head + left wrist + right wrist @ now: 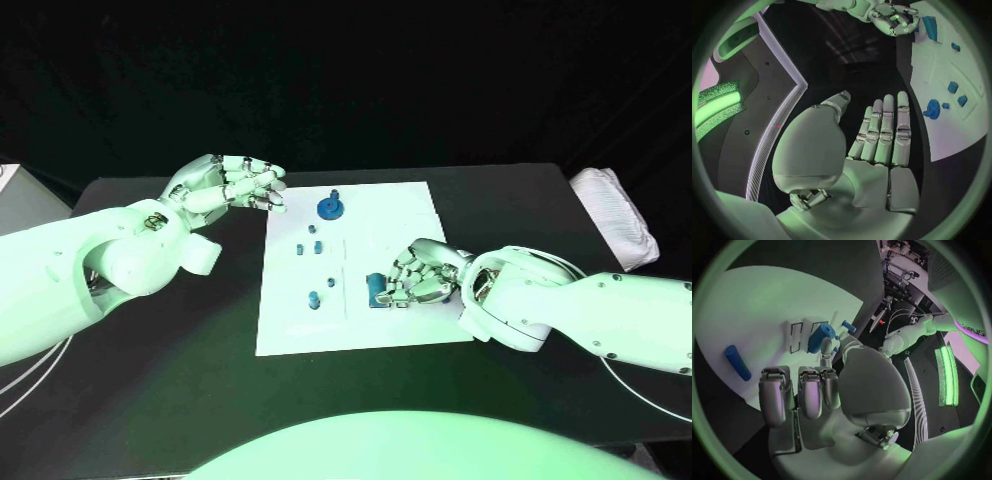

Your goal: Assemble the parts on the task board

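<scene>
- head view: a white task board is seen flat in the middle of a black table. a round blue part stands near its far edge, and smaller blue parts are dotted down its left half. the left hand is held just beyond the board's far left corner, fingers nearly straight, nothing visibly held. the right hand is curled over a blue part at mid-board; whether it is gripped cannot be told.
- left wrist view: the left hand is shown flat, fingers straight and together, empty; the board lies beyond.
- right wrist view: the right hand is shown with fingers bent down, a blue part at the fingertips; a blue bar lies apart on the board.
</scene>
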Tool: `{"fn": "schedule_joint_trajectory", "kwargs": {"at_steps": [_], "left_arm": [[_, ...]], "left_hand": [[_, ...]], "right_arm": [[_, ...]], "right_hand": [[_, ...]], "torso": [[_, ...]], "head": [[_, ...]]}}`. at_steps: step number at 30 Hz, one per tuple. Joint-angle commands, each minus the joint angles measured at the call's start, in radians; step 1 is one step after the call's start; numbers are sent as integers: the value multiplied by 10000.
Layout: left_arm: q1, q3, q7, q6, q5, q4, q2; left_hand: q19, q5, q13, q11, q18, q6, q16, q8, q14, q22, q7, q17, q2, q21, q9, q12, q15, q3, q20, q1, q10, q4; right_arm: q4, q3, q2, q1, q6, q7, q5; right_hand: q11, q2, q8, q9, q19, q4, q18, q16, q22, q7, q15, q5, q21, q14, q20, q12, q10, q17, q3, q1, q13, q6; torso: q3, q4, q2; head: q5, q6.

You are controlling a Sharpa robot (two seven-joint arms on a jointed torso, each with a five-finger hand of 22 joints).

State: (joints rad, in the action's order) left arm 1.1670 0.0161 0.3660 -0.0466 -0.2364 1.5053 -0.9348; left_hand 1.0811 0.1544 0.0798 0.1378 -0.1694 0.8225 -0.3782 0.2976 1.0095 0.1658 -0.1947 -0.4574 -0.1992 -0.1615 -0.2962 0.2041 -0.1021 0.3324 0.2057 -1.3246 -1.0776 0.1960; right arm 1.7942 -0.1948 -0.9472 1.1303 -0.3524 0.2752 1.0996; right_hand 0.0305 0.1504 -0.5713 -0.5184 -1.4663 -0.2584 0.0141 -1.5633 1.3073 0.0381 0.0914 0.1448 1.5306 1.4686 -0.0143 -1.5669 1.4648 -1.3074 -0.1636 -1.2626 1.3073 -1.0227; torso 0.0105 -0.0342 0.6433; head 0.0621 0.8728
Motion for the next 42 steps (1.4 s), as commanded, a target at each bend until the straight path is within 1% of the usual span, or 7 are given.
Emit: {"fn": "schedule_joint_trajectory", "kwargs": {"at_steps": [1, 11, 15, 18, 29, 34, 42], "left_arm": [[-2, -2, 65, 195, 12, 15, 12], [-3, -2, 55, 210, 12, 29, -5], [-3, -2, 46, 217, 12, 36, -20], [-3, -1, 43, 221, 12, 35, -27], [-3, -1, 19, 233, 12, 37, -59], [-3, -1, 11, 242, 12, 32, -59], [-3, -1, 36, 261, 12, 33, -50]], "left_hand": [[11, 38, 10, 92, -129, -18, 62, -69, -50, -9, -86, -10, 109, 62, 16, -37, -5, -12, 29, -29, -3, 31], [13, 38, 13, 93, -130, -14, 63, -70, -54, -16, -87, -17, 118, 69, 17, -38, -6, -19, 31, -46, -5, 37], [15, 37, 15, 94, -130, -11, 64, -71, -58, -21, -89, -21, 126, 75, 17, -40, -7, -26, 32, -52, -6, 44], [15, 37, 15, 94, -130, -11, 64, -71, -58, -21, -89, -21, 126, 75, 17, -40, -7, -26, 32, -52, -6, 44], [17, 38, 18, 96, -130, -7, 66, -73, -63, -28, -93, -28, 139, 82, 18, -41, -9, -34, 34, -59, -9, 57], [17, 38, 18, 96, -130, -7, 66, -73, -63, -28, -93, -28, 139, 82, 18, -41, -9, -34, 34, -59, -9, 57], [17, 38, 18, 96, -130, -7, 66, -73, -63, -28, -93, -28, 139, 82, 18, -41, -9, -34, 34, -59, -9, 57]], "right_arm": [[-62, 2, 37, -31, 29, 275, 414], [-282, 2, 190, -77, -237, 742, 1002], [-325, 2, 200, -92, -292, 775, 1134], [-340, 2, 194, -99, -203, 697, 1084], [-312, 1, 168, -114, 468, 203, 726], [-310, 1, 154, -119, 449, 114, 681], [-302, 0, 125, -126, 286, -24, 614]], "right_hand": [[100, 21, -49, -36, -1002, 39, -68, -10, 2458, -104, 89, 142, 58, 995, 73, -39, 1060, -2511, -156, -225, 2635, 3], [160, -44, -41, -114, -1010, 170, -79, -20, 2487, -166, 141, -35, 109, 1000, 128, -39, 1060, -2532, -1073, -774, 2635, 14], [159, -52, -42, -117, -1011, 160, -80, -25, 2490, -164, 142, -33, 115, 1002, 129, -39, 1060, -2541, -1115, -769, 2635, 11], [156, -35, -42, -123, -1011, 142, -79, -28, 2488, -159, 141, -20, 110, 1003, 130, -39, 1060, -2547, -1162, -743, 2635, 12], [118, 395, -53, -171, -1003, 25, -68, -4, 2460, -116, 115, -81, 51, 993, 116, -31, 1055, -2503, -1223, -482, 2630, 13], [101, 526, -60, -193, -1000, -53, -64, 0, 2450, -97, 101, -190, 30, 991, 106, -10, 1043, -2496, -1181, -375, 2618, 15], [90, 566, -75, -217, -1000, -144, -63, 1, 2449, -85, 90, -319, 26, 991, 97, -13, 1045, -2496, -1126, -283, 2620, 4]], "torso": [[16, -6, 9], [-2, -3, 12], [9, 13, 11], [-2, 18, 3], [1, -4, 1], [4, 6, -5], [4, 1, 11]], "head": [[-4, -2], [-11, -2], [0, -2], [-18, -2], [-7, -2], [-22, -2], [-7, -2]]}}
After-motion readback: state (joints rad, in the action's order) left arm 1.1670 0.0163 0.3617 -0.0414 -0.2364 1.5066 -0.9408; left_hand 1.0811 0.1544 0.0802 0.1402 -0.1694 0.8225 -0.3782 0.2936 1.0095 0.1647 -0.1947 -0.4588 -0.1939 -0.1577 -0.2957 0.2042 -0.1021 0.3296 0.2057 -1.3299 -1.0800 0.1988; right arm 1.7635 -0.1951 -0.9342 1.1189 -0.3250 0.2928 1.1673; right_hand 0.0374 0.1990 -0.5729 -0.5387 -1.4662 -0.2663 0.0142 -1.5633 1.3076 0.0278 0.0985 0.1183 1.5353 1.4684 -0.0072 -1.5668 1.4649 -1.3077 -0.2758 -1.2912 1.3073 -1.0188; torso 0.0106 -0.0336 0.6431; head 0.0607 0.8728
